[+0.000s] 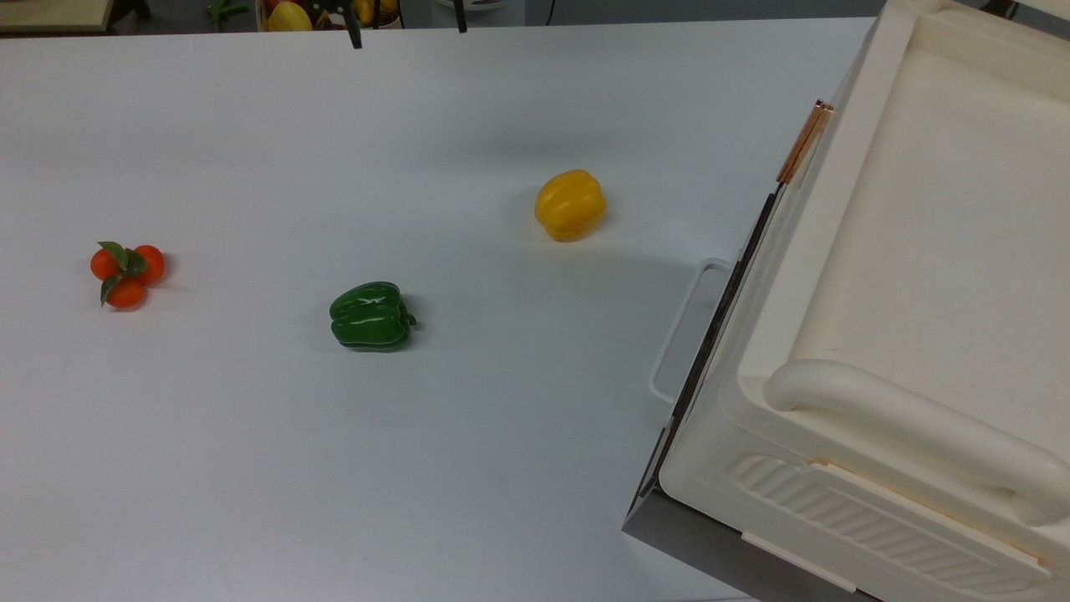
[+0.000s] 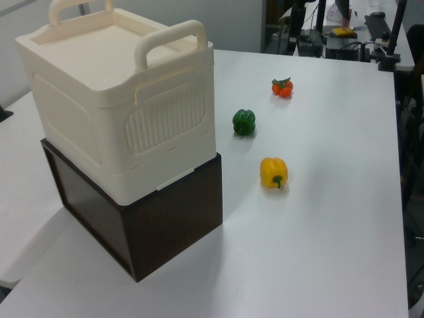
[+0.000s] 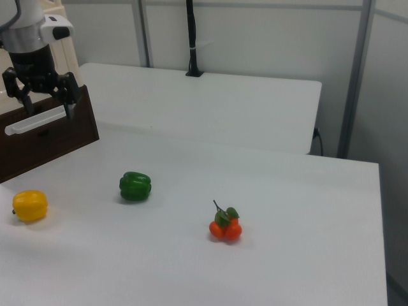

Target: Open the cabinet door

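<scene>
Top view, left to right on the white bench (image 1: 251, 468): a cluster of three small orange-red tomatoes with leaves (image 1: 125, 274) near the top view's left edge. A green bell pepper (image 1: 369, 315) lies nearer the middle. A yellow bell pepper (image 1: 570, 205) lies further right and higher in the picture. All three lie well apart.

Right of the yellow pepper a white loop handle (image 1: 681, 334) sticks out from the dark brown cabinet (image 1: 710, 543). A cream storage box sits on that cabinet at the top view's right.

The cabinet door (image 1: 779, 230) is the cabinet face turned toward the peppers, seen edge-on. It lies flat against the cabinet body, shut. Its handle is the white loop on that face. Nothing touches the door or the handle.

Left view: storage box on the brown cabinet at the left view's left, ribbed side panel (image 2: 165, 122) facing the camera, thick bar handle (image 2: 169, 40) on top. Peppers and tomatoes lie to the right of it.

Right view: the pincer (image 3: 48, 107) hangs at the right view's upper left, fingers spread wide with nothing between them. It is in front of the brown cabinet, well above and away from the white loop handle. The yellow pepper lies below it, then the green pepper and the tomatoes to the right.
</scene>
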